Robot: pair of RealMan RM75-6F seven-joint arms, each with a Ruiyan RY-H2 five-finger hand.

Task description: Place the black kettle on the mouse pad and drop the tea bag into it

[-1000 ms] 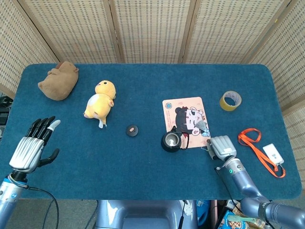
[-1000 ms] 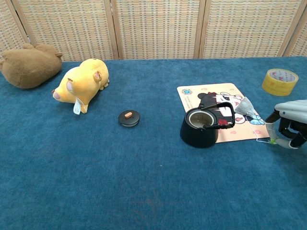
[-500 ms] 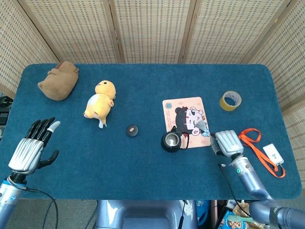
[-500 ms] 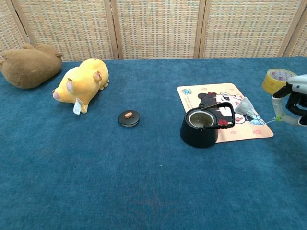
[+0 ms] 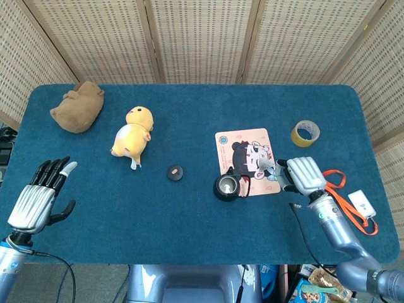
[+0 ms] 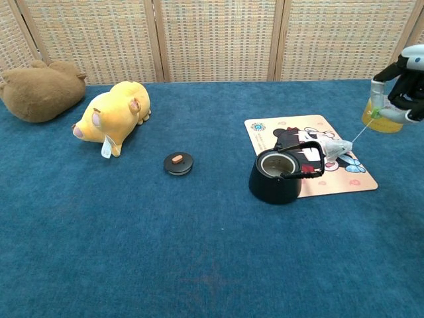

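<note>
From the head view the right hand [image 5: 303,175] is pinching the tea bag [image 5: 269,166] string just right of the black kettle [image 5: 227,186], and in the chest view that bag [image 6: 335,147] is lying right of the kettle's [image 6: 277,177] open mouth, on the mouse pad [image 6: 338,179].

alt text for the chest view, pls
At right, the robot's right hand holds a string taut to a tea bag on the cartoon mouse pad, beside the open black kettle. Left of these lie the kettle lid, a yellow plush and a brown plush.
</note>
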